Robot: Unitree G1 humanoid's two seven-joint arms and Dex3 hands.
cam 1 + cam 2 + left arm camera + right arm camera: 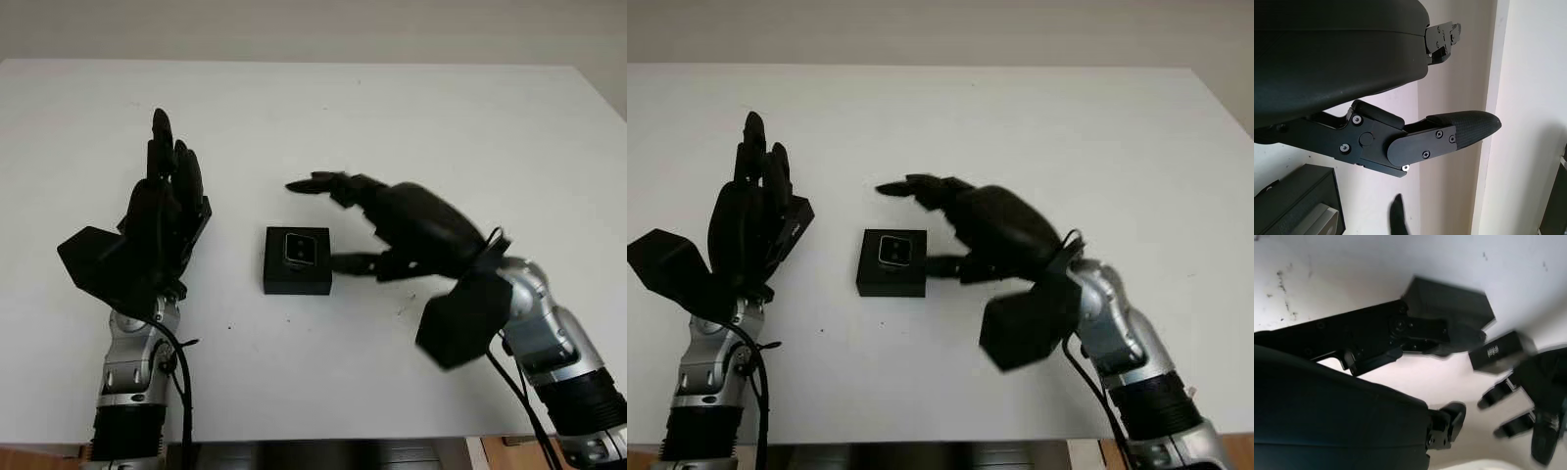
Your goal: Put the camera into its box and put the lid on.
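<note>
The camera (300, 249) sits in its box (297, 261); right hand (392, 227) fingers (318, 183) arch apart beside it, empty, likely releasing; left hand (157, 220) open.

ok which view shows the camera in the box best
Left eye view: the camera sits face up in the open box, unobstructed. The right eye view matches. The left wrist view catches a corner; the right wrist view shows the box's outside.

A lab-like setting: bare white table (411, 117), plain wall.
</note>
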